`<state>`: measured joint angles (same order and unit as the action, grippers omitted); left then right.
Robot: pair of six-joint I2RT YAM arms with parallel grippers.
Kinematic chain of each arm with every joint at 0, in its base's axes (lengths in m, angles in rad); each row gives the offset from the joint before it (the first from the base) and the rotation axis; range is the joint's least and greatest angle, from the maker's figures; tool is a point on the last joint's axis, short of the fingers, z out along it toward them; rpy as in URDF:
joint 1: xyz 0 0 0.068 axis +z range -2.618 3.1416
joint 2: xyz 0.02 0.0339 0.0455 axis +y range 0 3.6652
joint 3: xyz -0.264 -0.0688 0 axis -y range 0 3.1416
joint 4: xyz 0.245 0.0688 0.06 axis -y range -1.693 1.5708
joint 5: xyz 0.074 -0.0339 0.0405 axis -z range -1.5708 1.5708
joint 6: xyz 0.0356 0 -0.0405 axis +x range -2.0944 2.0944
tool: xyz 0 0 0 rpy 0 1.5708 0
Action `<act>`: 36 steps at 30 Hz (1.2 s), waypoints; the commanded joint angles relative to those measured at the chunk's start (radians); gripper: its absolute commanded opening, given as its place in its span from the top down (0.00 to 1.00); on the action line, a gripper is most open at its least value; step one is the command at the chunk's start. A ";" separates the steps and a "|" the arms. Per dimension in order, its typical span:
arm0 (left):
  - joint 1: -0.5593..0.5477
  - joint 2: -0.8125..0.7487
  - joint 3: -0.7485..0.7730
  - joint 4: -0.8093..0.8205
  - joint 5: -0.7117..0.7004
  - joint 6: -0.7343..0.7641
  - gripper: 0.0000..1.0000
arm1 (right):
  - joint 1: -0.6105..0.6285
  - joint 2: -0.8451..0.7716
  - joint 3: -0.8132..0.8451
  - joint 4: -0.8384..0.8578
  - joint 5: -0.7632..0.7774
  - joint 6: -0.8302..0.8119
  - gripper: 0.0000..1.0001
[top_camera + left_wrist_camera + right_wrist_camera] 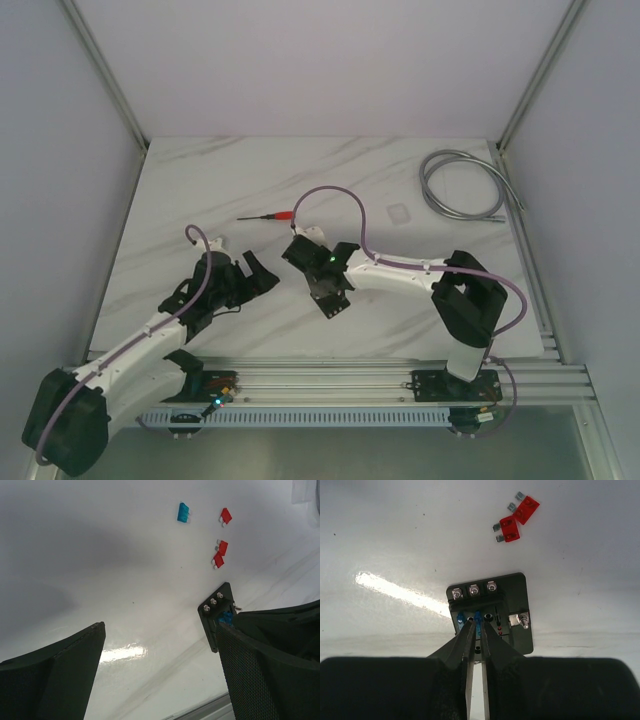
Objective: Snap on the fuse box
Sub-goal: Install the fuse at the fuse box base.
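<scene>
- The fuse box is laid flat on the table near its middle, at the tip of the right gripper; in the top view it is partly hidden under that gripper
- On the face of the box, three screws are set along the far edge, and two blue fuses are seated in the slots next to them
- The fingers of the right gripper are seen almost together, with only a narrow slit between them; the tips are placed on either side of one seated fuse, and whether it is pinched cannot be told
- The left gripper is shown spread wide, with nothing between its fingers; it is held low over the table, and the box is partly seen beside its right finger
- Two red fuses are seen loose on the table beyond the box, touching each other; a third red fuse is shown apart from them in the left wrist view
- A loose blue fuse is seen near the third red one
- A screwdriver, a clear lid and a coiled cable are laid farther back on the table
</scene>
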<state>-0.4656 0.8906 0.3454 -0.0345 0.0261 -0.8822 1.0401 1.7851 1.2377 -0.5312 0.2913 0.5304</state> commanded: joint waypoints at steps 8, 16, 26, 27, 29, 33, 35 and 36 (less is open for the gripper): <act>-0.016 0.064 -0.014 0.108 0.130 -0.041 0.02 | -0.021 0.014 -0.040 0.009 -0.009 0.003 0.88; -0.088 0.142 -0.007 0.182 0.149 -0.081 0.11 | -0.026 0.009 -0.050 0.009 -0.012 0.011 0.89; -0.158 0.224 0.015 0.235 0.147 -0.106 0.23 | -0.034 -0.022 -0.073 0.008 -0.006 0.023 0.89; -0.164 0.233 0.017 0.240 0.148 -0.108 0.23 | -0.035 -0.020 -0.074 0.008 -0.008 0.024 0.89; -0.175 0.250 0.020 0.251 0.151 -0.114 0.25 | -0.035 -0.019 -0.074 0.008 -0.015 0.025 0.89; -0.194 0.285 0.026 0.285 0.160 -0.131 0.29 | -0.035 -0.026 -0.075 0.010 -0.014 0.026 0.89; -0.204 0.303 0.034 0.298 0.160 -0.135 0.32 | -0.035 -0.040 -0.077 0.020 -0.021 0.024 0.88; -0.209 0.314 0.036 0.302 0.159 -0.136 0.34 | -0.035 -0.050 -0.079 0.027 -0.025 0.023 0.87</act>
<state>-0.6575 1.1755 0.3504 0.2104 0.1684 -1.0012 1.0111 1.7634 1.1904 -0.4843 0.2756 0.5461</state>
